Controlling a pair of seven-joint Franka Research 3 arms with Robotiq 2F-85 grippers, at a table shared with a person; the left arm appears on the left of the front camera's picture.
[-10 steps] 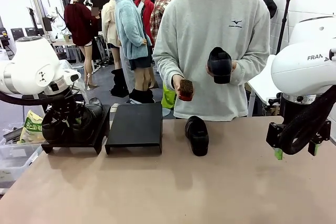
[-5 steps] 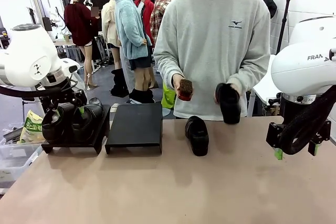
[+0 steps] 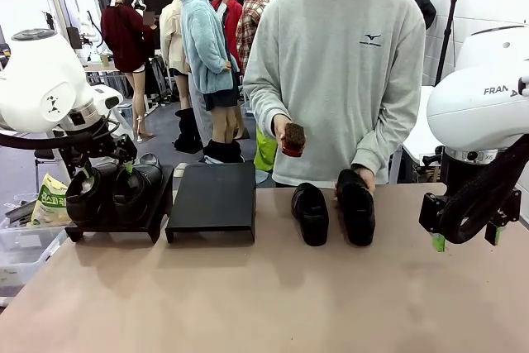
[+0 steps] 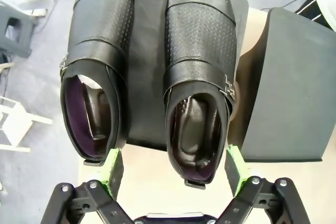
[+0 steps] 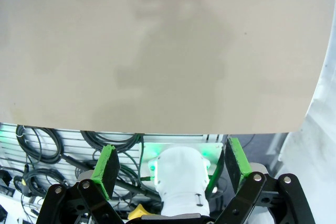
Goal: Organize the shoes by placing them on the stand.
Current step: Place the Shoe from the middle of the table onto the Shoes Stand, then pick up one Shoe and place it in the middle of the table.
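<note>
Two black shoes [image 3: 83, 196] [image 3: 134, 188] stand side by side on the left black stand [image 3: 116, 227]. My left gripper [image 3: 105, 171] hangs open just above them. In the left wrist view its green pads [image 4: 113, 163] straddle the heel of the right-hand shoe [image 4: 198, 77] without touching it, and the other shoe [image 4: 97, 61] lies beside it. Two more shoes [image 3: 310, 214] [image 3: 357, 208] rest on the table in front of the person, whose hand [image 3: 355, 176] is on the right one. My right gripper [image 3: 467, 240] [image 5: 170, 163] is open and empty near the table's right edge.
A second black stand [image 3: 213, 197] [image 4: 294, 87] sits bare just right of the first. The person's other hand holds a brown brush [image 3: 293, 140]. The wide tan tabletop [image 3: 264, 295] stretches out in front. A clear bin [image 3: 21, 245] sits beyond the table's left edge.
My left gripper opened off the shoe on the stand and lifted slightly. The person lowered a shoe from chest height onto the table beside the other one.
</note>
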